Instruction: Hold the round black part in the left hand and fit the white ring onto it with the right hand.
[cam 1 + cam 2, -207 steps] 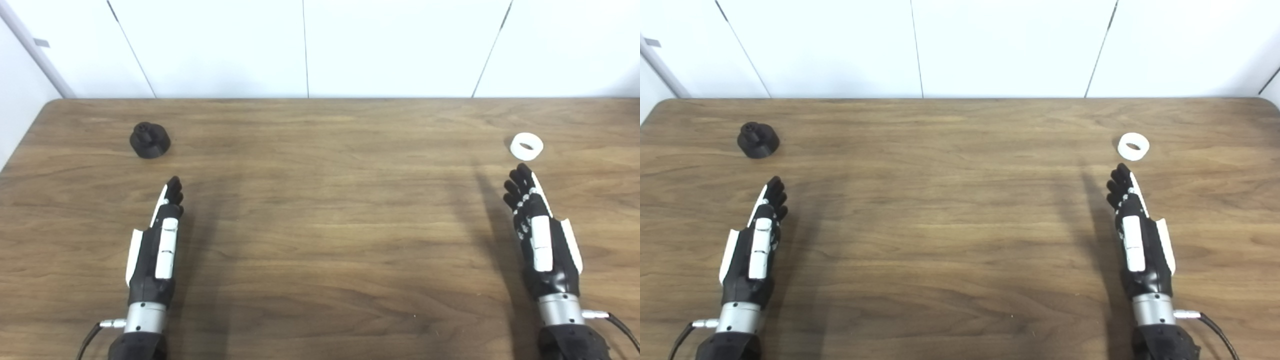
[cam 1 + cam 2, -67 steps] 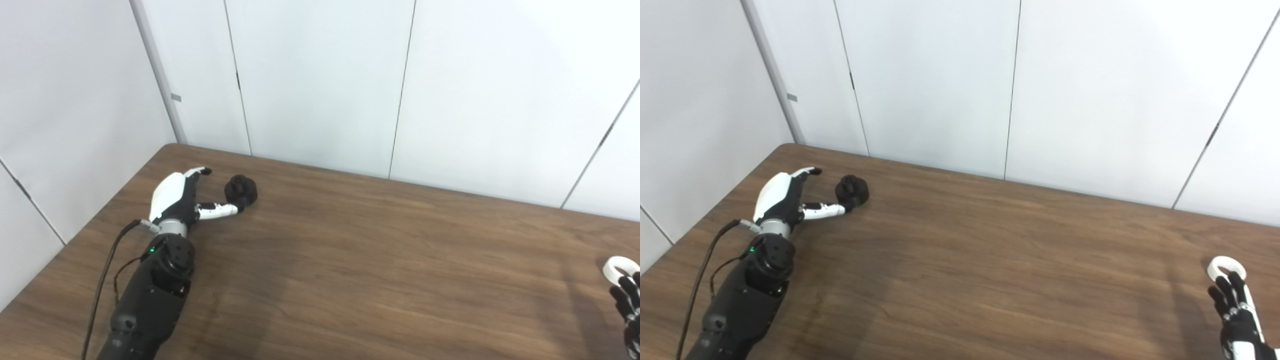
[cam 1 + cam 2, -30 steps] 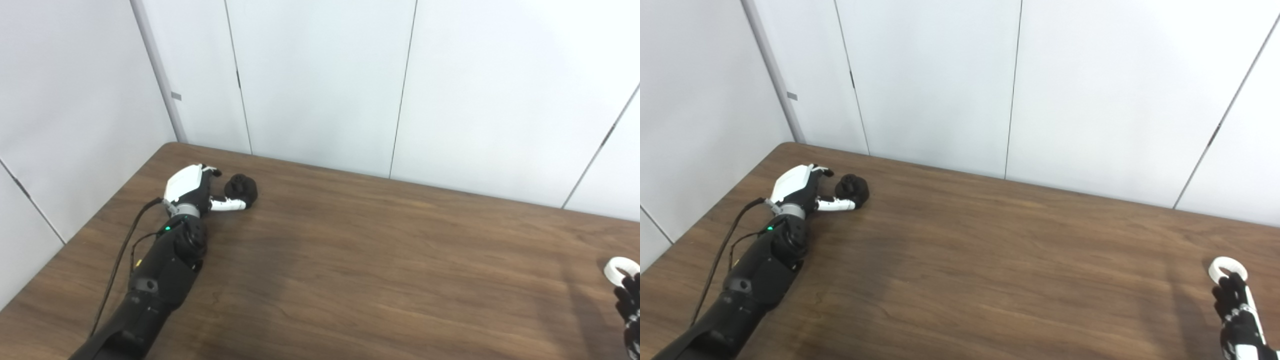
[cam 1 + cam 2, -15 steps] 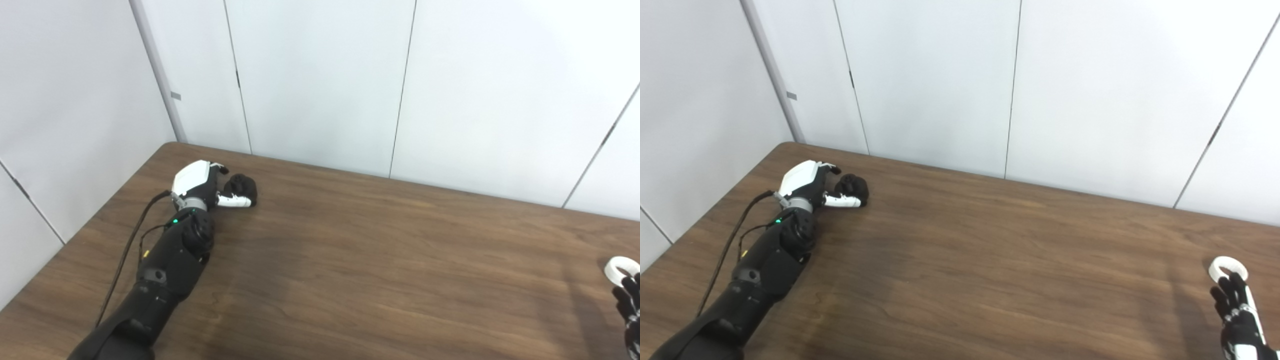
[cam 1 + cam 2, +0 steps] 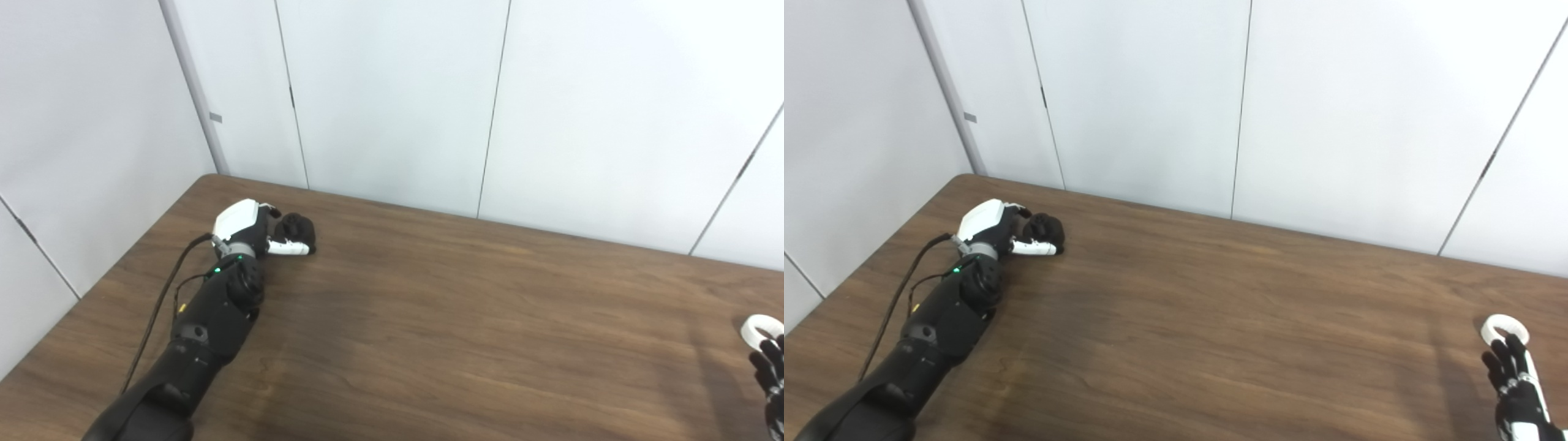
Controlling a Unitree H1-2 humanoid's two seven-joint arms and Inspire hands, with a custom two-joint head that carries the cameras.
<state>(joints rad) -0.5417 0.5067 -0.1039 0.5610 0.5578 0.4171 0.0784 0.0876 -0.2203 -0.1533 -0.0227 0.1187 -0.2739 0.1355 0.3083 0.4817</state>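
Observation:
The round black part [image 5: 298, 226] sits on the wooden table [image 5: 465, 318] near its far left corner. My left hand [image 5: 254, 226] has reached it. The thumb lies along the part's near side, and the fingers [image 5: 271, 212] curve in at its left, so the part sits between them while resting on the table. I see no firm grip. The white ring [image 5: 1505, 327] lies flat near the right edge. My right hand [image 5: 1513, 383] is just in front of the ring, fingers stretched out and apart, holding nothing. It is partly cut off by the picture's edge.
White wall panels [image 5: 392, 98] stand right behind the table's far edge and along its left side. A black cable [image 5: 156, 306] runs along my left forearm. The table's rounded far left corner is close to the black part.
Over the last second my left hand has barely moved, and its thumb and fingers have stayed around the black part. The right hand and the ring have stayed put.

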